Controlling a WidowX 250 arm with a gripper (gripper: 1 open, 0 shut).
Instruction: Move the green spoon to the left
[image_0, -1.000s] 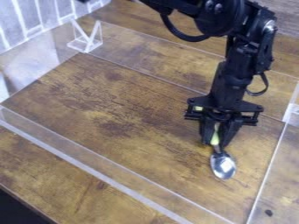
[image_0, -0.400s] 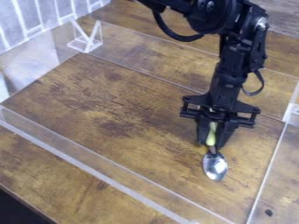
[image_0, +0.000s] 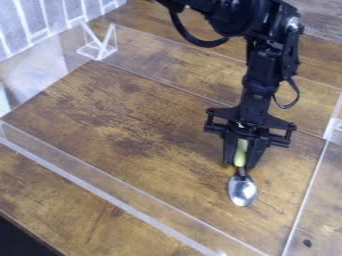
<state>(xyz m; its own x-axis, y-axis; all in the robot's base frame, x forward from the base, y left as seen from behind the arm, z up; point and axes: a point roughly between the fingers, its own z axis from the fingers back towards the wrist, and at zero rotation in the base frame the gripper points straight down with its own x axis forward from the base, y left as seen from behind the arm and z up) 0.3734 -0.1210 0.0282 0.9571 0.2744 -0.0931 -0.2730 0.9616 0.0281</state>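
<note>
Spoon (image_0: 242, 190) shifted slightly left, black end effector (image_0: 243, 150) pointing down, clamped on its handle

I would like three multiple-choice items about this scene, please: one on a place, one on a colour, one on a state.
1. Where is the spoon's bowl in the picture?
A) upper left
B) lower right
C) upper right

2. What colour is the gripper?
A) white
B) red
C) black

3. How is the spoon's handle now?
A) between the gripper's fingers
B) far from the gripper
C) inside a cup

1: B, the silver bowl shows low and right of centre.
2: C, the gripper is black all over.
3: A, the yellow-green handle shows between the fingers.
</note>
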